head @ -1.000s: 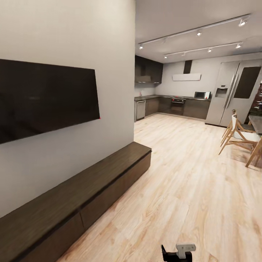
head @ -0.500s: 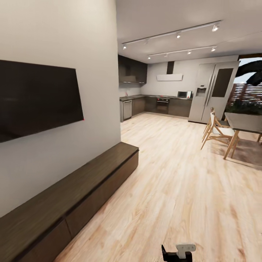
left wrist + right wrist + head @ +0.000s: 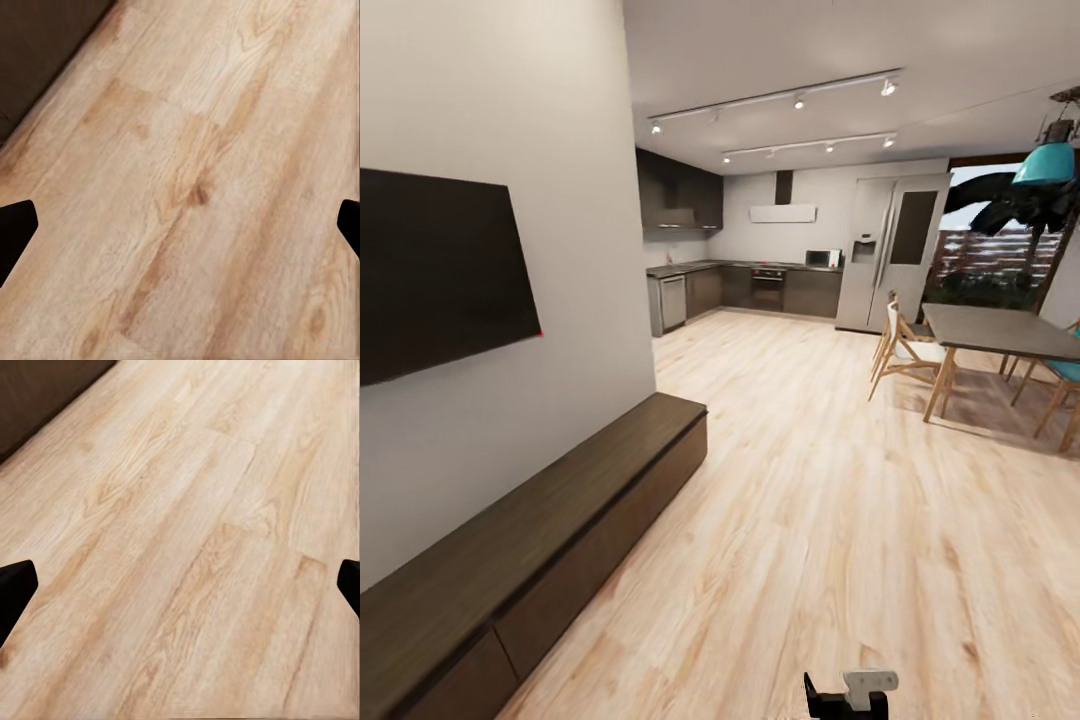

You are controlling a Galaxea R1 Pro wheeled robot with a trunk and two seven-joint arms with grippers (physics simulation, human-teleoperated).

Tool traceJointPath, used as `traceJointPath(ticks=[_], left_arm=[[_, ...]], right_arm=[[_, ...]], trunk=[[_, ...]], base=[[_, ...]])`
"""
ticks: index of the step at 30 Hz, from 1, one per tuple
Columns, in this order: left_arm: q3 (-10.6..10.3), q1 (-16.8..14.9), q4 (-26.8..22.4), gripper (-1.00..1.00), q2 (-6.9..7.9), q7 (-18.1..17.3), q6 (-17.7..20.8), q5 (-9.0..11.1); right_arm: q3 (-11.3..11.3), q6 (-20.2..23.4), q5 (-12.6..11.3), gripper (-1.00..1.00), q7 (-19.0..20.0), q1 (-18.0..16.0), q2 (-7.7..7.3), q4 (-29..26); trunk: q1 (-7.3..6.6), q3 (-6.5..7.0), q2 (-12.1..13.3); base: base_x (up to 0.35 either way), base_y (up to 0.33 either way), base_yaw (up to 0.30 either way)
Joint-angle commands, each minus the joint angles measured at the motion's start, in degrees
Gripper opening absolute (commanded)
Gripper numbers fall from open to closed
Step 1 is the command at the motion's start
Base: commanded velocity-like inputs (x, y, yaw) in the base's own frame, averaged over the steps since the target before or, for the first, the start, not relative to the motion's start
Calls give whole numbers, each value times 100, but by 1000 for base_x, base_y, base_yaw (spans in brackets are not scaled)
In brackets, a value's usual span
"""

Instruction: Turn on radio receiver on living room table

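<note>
Both fingers (image 3: pixel 16 229) (image 3: pixel 16 585) spread wide, empty | over wood floor (image 3: pixel 840 520) | beside dark cabinet (image 3: pixel 540 540)

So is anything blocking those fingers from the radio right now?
Can't say: no radio is in these pictures. Both sets of fingers hang open over bare wood floor, beside a dark cabinet.

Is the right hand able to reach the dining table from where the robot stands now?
Probably not. The dining table stands far across the wood floor, while the right hand hangs open well above the floor.
</note>
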Motion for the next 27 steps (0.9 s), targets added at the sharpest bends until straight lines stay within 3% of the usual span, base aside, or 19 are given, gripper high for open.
traceJointPath(ticks=[1, 27], left_arm=[[0, 0, 0, 100, 0, -1, 0, 0], [-5, 0, 26, 100, -1, 2, 0, 0]], right_arm=[[0, -1, 0, 100, 0, 0, 0, 0], [-3, -2, 0, 100, 0, 0, -9, 0]], trunk=[[0, 0, 0], [0, 0, 0]], base=[[0, 0, -256], [0, 0, -256]])
